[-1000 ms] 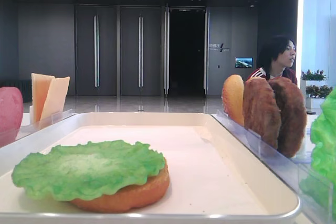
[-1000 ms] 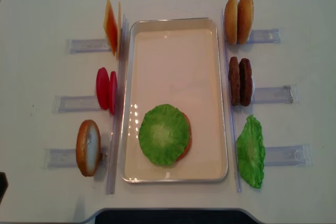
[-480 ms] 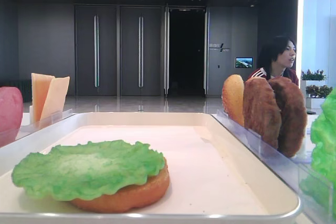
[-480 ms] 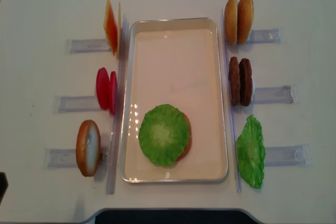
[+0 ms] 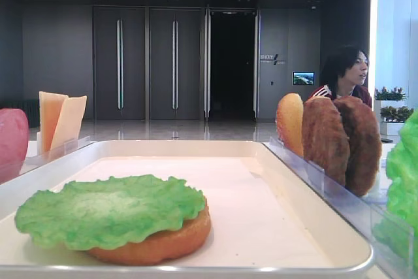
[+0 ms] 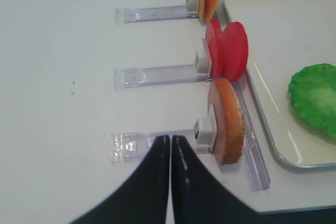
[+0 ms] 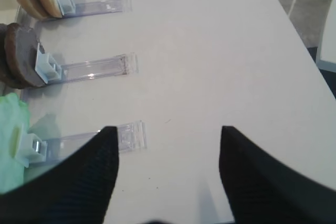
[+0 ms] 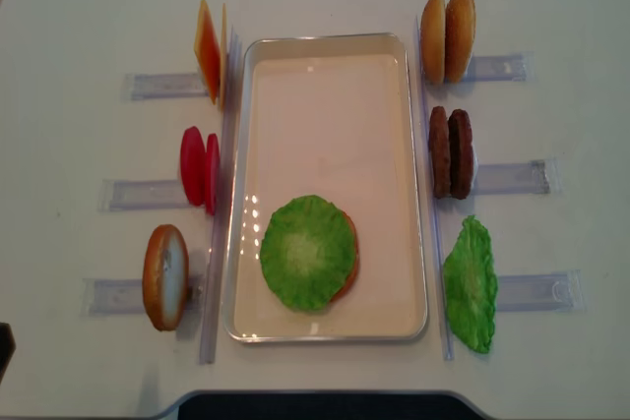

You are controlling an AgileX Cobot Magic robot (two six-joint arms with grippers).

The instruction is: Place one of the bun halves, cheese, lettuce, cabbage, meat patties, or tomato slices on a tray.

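The white tray [image 8: 330,41] holds a bun half [image 8: 350,268] with a lettuce leaf [image 8: 307,251] lying on it, near the front end. Left of the tray stand cheese [image 8: 209,51], tomato slices [image 8: 199,169] and a bun half [image 8: 165,277]. On the right stand two bun halves [image 8: 448,36], two meat patties [image 8: 451,152] and another lettuce leaf [image 8: 470,284]. My left gripper [image 6: 170,140] is shut and empty, its tips well left of the left bun half [image 6: 228,127]. My right gripper [image 7: 168,132] is open over bare table, right of the lettuce [image 7: 10,145]. Cabbage is out of view.
Clear plastic holders [image 8: 512,179] stick out from each standing item toward the table's sides. The table's right edge [image 7: 304,40] runs close to my right gripper. A person [image 5: 343,73] sits behind the table at the far right.
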